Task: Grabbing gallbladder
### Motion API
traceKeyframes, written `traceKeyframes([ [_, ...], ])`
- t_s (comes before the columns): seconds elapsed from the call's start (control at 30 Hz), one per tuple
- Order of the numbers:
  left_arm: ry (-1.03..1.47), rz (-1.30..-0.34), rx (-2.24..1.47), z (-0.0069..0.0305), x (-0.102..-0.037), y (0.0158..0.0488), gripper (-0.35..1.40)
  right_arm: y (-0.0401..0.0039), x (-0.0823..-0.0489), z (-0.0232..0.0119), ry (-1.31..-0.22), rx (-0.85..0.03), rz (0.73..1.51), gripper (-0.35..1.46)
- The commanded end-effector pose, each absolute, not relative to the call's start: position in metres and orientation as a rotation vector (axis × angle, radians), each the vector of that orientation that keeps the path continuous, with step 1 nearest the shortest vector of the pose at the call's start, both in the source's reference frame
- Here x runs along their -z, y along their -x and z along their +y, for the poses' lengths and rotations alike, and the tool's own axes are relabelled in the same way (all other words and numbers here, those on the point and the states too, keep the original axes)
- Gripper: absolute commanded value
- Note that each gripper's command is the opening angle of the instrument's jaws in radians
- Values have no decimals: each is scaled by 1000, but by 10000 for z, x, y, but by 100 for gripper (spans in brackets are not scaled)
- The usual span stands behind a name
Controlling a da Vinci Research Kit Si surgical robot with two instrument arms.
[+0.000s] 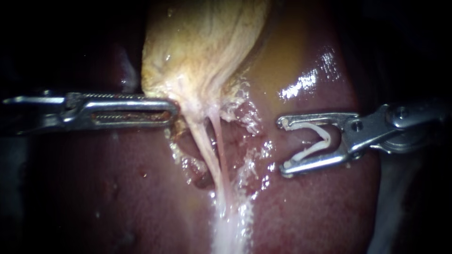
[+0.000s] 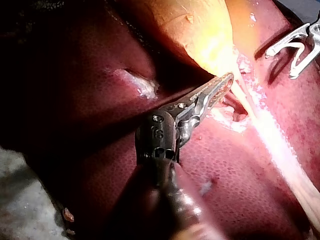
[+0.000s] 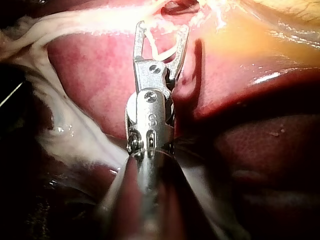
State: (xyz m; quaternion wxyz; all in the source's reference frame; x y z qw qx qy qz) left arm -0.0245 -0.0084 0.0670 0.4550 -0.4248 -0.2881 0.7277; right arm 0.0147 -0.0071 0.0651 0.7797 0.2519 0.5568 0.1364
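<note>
Two pincers at the gallbladder (image 1: 202, 47)
At its edge left pincer (image 1: 175, 112) seems pressed together; right pincer (image 1: 283, 147), spread, holds a clip (image 1: 326, 138)

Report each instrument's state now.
Left instrument: at the gallbladder edge, jaws closed.
Right instrument: holding a white clip between spread jaws.
</note>
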Motion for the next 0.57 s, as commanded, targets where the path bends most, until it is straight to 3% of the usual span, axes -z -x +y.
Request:
traceKeyframes([
  [0.03, 1049, -713, -1797, -84, -669, 246, -35, -147, -652, -71, -544, -295, 1203, 49],
  [0.57, 1051, -717, -1799, -81, -675, 246, -35, -146, -652, -71, -544, -295, 1203, 49],
])
